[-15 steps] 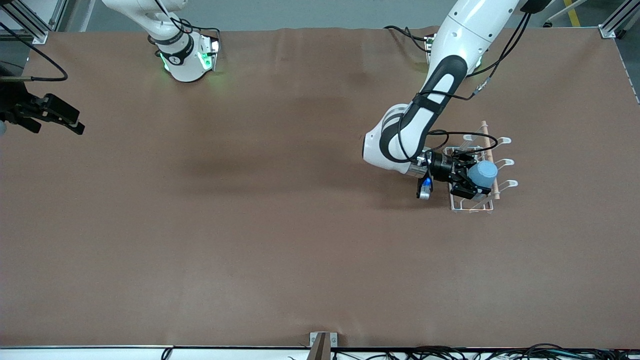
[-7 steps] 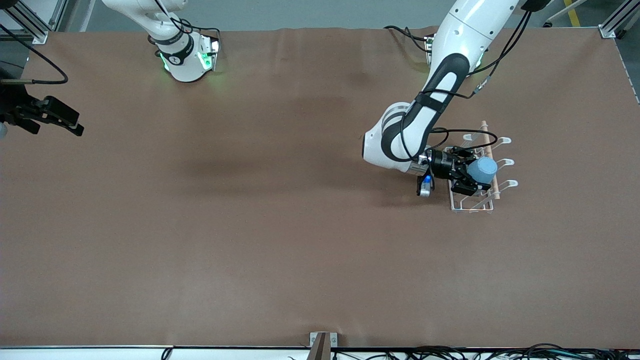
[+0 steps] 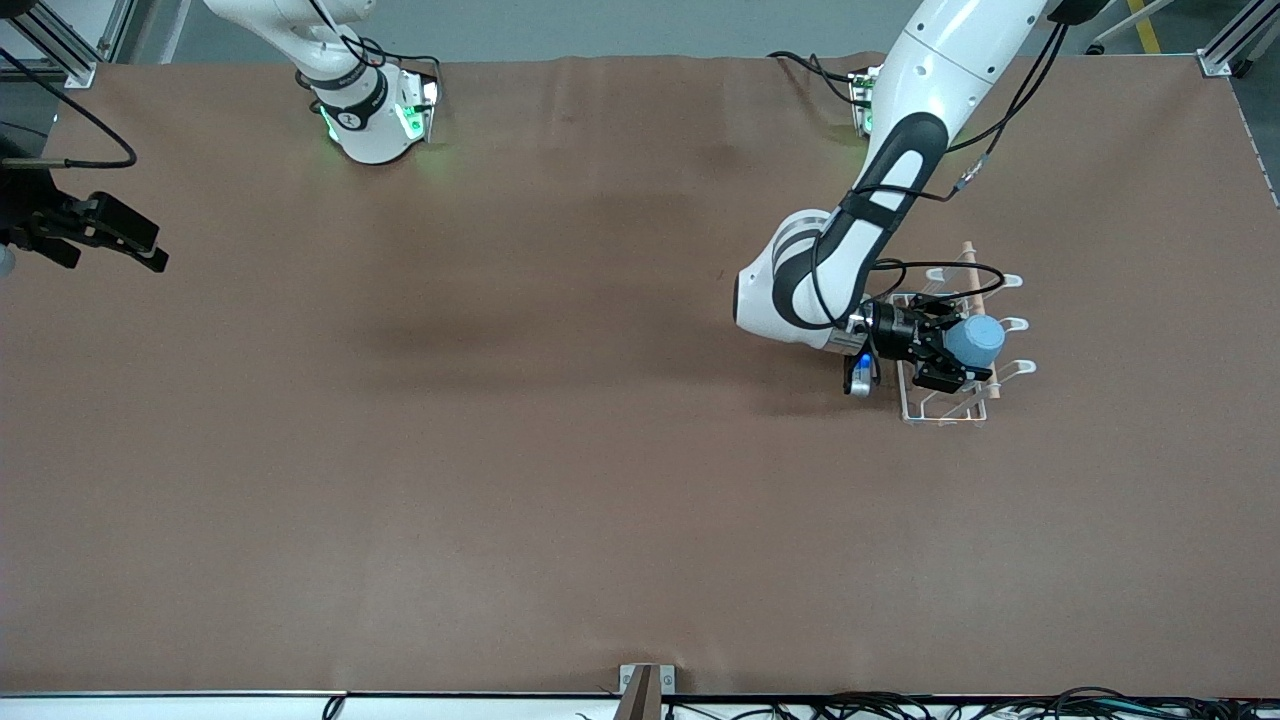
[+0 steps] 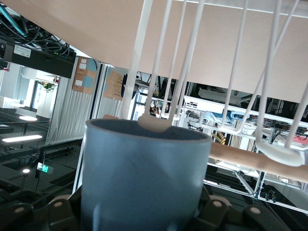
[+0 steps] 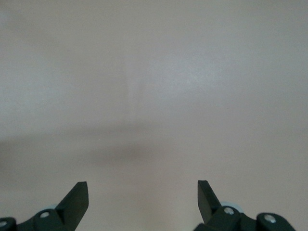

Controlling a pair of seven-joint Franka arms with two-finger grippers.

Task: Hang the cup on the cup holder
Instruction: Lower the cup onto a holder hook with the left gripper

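My left gripper (image 3: 950,352) is shut on the light-blue cup (image 3: 975,341) and holds it over the white wire cup holder (image 3: 945,415) at the left arm's end of the table. In the left wrist view the cup (image 4: 144,183) fills the lower middle, with the looped tip of one prong (image 4: 153,123) at its open rim. The holder's wooden rod (image 4: 240,156) runs just past the cup. My right gripper (image 3: 125,240) is open and empty, waiting at the right arm's edge of the table; its fingertips (image 5: 77,195) show over bare table.
The brown table cloth (image 3: 560,450) is bare around the holder. Black cables loop from the left wrist over the rack (image 3: 940,268). Both arm bases (image 3: 375,120) stand along the edge farthest from the front camera.
My left gripper has shifted the cup a little along the rack, toward the prongs on the left arm's end side. The right arm has not moved.
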